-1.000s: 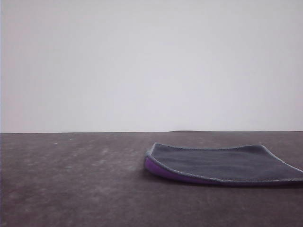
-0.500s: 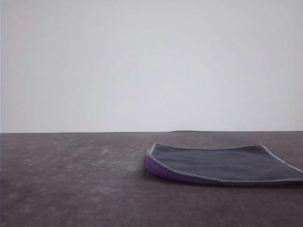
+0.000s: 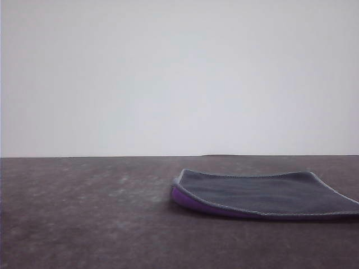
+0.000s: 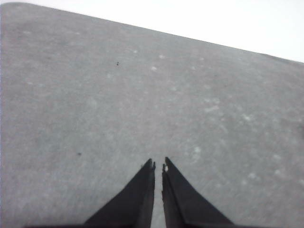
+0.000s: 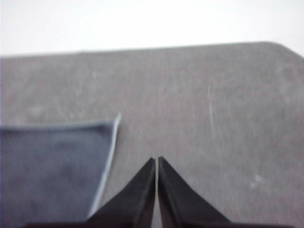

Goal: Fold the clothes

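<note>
Now the cloth (image 3: 263,193) lies folded on the right part of the table (image 3: 84,213), dark grey side up (a purple layer peeks out along its near left edge). Both the left gripper (image 4: 158,165) and the right gripper (image 5: 156,160) hang closed and empty above the table, the right one just beside the cloth's hemmed corner.

Soft matt cloth (image 3: 263,193); mottled matt table (image 3: 84,213).
</note>
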Controlling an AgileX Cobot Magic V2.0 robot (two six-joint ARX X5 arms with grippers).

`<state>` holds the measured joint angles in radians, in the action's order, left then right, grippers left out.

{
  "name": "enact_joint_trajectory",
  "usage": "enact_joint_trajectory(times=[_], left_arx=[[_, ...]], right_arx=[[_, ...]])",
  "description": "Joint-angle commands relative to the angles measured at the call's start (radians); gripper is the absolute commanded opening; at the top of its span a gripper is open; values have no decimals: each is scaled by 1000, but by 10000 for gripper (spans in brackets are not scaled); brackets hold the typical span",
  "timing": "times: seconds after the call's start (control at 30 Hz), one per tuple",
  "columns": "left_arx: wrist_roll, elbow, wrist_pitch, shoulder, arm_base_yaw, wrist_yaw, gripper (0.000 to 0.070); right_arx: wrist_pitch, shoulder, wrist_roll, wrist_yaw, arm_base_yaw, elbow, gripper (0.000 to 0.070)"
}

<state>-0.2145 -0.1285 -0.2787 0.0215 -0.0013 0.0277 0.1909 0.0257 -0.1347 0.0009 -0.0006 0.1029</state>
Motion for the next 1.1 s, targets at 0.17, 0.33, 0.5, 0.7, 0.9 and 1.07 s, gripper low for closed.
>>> enact_joint_trajectory(times=[0.17,0.33,0.5,0.7,0.9,1.07], left_arx=[[-55,-258,47,196,0,-21,15],[-17,-428,47,478,0,53,16],[19,-587,40,769,0,181,16],[23,-729,39,1064,0,349,16],[22,-782,41,1245,0,470,16],[23,-783,39,1319,-1,518,16]], right_arx=[[36,233,-61,26,1,257,3],[57,510,-62,-37,1,461,3],[122,776,-15,-122,1,661,3],[149,1015,5,-239,1,792,3],[142,1156,21,-249,1,796,3],[149,1210,23,-286,1,796,3]])
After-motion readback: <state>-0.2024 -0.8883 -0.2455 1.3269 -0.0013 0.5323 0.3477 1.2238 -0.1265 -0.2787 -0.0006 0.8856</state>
